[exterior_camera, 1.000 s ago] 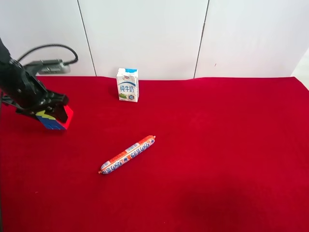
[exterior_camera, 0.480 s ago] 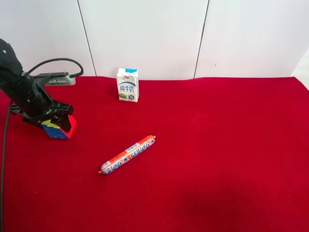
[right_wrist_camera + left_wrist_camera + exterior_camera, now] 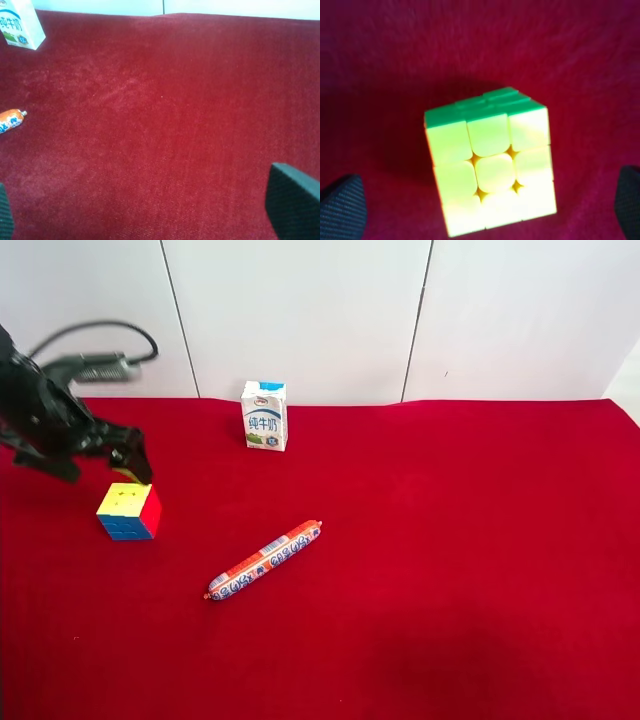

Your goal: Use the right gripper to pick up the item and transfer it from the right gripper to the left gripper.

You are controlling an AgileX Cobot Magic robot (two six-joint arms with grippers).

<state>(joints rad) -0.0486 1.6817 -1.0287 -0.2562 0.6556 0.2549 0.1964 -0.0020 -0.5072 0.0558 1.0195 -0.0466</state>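
While the black angular left gripper [image 3: 100, 455] hangs spread just above it, the small stickered puzzle cube [image 3: 130, 512] sits flat on the red cloth [image 3: 420, 560], yellow face up, and the right gripper [image 3: 150, 220] is likewise spread.

looks like a robot lab test bench, not anyone's home, table [image 3: 480, 570] draped in plain red cloth, blank white wall panels [image 3: 300, 310] behind, a black robot arm [image 3: 40, 410] with a loose cable, just a milk carton [image 3: 265, 415], sausage stick [image 3: 265, 560] and puzzle cube [image 3: 130, 511] as props

My left gripper [image 3: 128, 462] is motion-blurred in the exterior view; my wrist views crop my fingertips [image 3: 342, 209], the milk carton [image 3: 19, 24] and the sausage [image 3: 10, 121].
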